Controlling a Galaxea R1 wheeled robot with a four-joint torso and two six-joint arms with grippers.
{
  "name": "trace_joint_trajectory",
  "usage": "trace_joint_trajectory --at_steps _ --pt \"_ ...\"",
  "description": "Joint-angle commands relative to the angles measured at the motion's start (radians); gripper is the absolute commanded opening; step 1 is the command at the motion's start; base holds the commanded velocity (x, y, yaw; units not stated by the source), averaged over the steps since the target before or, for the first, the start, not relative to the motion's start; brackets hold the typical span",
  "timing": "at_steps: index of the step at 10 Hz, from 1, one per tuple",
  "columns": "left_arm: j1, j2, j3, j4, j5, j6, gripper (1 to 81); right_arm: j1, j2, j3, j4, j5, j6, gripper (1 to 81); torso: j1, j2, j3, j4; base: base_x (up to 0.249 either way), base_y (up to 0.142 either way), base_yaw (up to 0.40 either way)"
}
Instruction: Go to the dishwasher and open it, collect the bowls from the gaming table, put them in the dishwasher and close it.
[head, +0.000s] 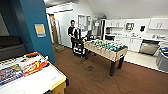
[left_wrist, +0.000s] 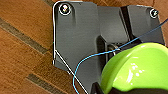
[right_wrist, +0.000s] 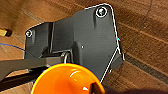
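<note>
The dishwasher stands open beyond the gaming table. A green bowl sits by the left wrist, an orange bowl by the right; whether either tool pinches its bowl, I cannot tell.

A green bowl — glossy, rounded — above brown wood-plank floor.

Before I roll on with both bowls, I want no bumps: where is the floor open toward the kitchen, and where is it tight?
Open wood floor runs between the air-hockey table and the table-football table, then on to the pale floor before the dishwasher. It is tight behind the football table, where a person stands by a cart.
</note>
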Motion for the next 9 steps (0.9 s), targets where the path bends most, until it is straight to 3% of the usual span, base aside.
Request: trace_joint_trajectory --at_steps 1,9 --pt "-0.032 -0.046 0.061 -0.002 0.031 -0.010 1.0 0.041 -0.016 0.003 -0.003 -0.046 0.002 1.0 0.000 0.000 0.000 0.000 0.000 0.000 -0.400" --pt "-0.032 -0.029 0.054 0.004 0.031 -0.008 1.0 0.036 -0.013 0.003 -0.005 -0.046 0.002 1.0 0.000 0.000 0.000 0.000 0.000 0.000 -0.400"
